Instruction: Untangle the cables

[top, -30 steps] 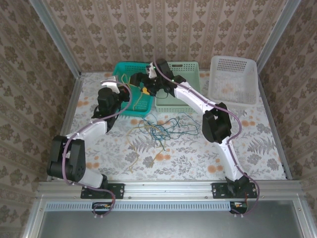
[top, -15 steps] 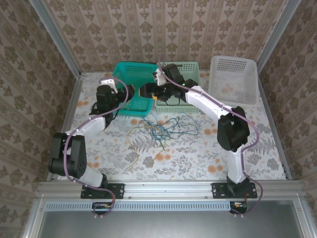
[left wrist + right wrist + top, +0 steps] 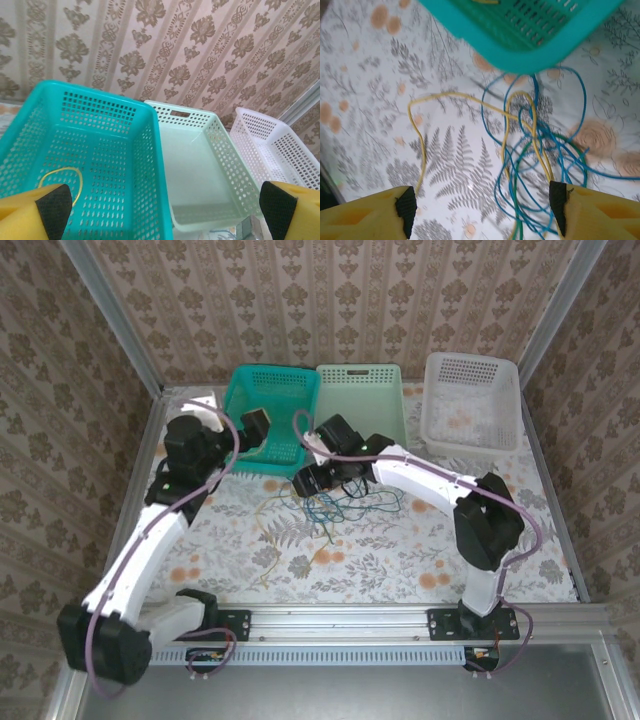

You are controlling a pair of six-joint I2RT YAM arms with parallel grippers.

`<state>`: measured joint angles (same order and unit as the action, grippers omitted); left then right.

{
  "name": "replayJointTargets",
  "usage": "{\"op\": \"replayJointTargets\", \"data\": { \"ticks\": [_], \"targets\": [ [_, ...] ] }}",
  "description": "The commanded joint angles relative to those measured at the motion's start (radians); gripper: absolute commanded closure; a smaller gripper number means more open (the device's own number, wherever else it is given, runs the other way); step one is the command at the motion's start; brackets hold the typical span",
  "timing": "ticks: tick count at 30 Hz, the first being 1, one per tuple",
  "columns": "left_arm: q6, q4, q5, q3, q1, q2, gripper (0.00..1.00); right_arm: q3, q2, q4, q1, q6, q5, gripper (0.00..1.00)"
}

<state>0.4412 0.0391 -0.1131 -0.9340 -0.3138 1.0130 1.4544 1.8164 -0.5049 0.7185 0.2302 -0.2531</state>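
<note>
One yellow cable (image 3: 60, 169) now lies in the teal basket (image 3: 100, 96), left jaws released above it — right jaws, spread and empty, have dropped to the remaining tangle (image 3: 335, 502) at frame centre.

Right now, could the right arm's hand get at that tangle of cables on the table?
Probably yes. The right hand hangs open above the cables, which lie loose on the tablecloth with nothing over them. The teal basket has its rim close by, but it looks to be off to one side.
</note>
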Motion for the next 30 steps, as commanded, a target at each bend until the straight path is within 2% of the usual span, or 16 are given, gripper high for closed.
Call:
{"op": "replayJointTargets", "data": {
  "ticks": [1, 5, 7, 10, 14, 19, 21, 24, 30],
  "targets": [
    [0.027, 0.319, 0.104, -0.001, -0.001, -0.102, 0.00, -0.077, -0.063, 0.060, 0.025, -0.092, 0.110, 0.25],
    [0.064, 0.470, 0.034, 0.071, 0.003, -0.152, 0.01, -0.089, -0.032, 0.063, 0.051, -0.097, 0.145, 0.28],
    [0.090, 0.489, -0.034, 0.142, 0.011, -0.163, 0.05, -0.088, -0.014, 0.063, 0.071, -0.089, 0.178, 0.29],
    [0.117, 0.447, -0.114, 0.243, 0.016, -0.176, 0.13, -0.085, 0.012, 0.054, 0.093, -0.072, 0.250, 0.28],
    [0.092, 0.421, -0.137, 0.317, 0.014, -0.168, 0.15, -0.089, 0.042, 0.060, 0.110, -0.053, 0.291, 0.27],
    [0.055, 0.355, -0.216, 0.345, 0.012, -0.093, 0.20, -0.103, 0.077, 0.085, 0.119, -0.024, 0.315, 0.26],
    [0.050, 0.334, -0.211, 0.349, 0.013, -0.065, 0.22, -0.106, 0.082, 0.088, 0.121, -0.016, 0.331, 0.26],
    [0.026, 0.362, -0.146, 0.347, 0.018, -0.035, 0.24, -0.107, 0.086, 0.072, 0.121, -0.014, 0.359, 0.26],
    [0.022, 0.298, -0.166, 0.369, 0.042, 0.083, 0.25, -0.111, 0.092, 0.072, 0.121, -0.009, 0.362, 0.26]
  ]
}}
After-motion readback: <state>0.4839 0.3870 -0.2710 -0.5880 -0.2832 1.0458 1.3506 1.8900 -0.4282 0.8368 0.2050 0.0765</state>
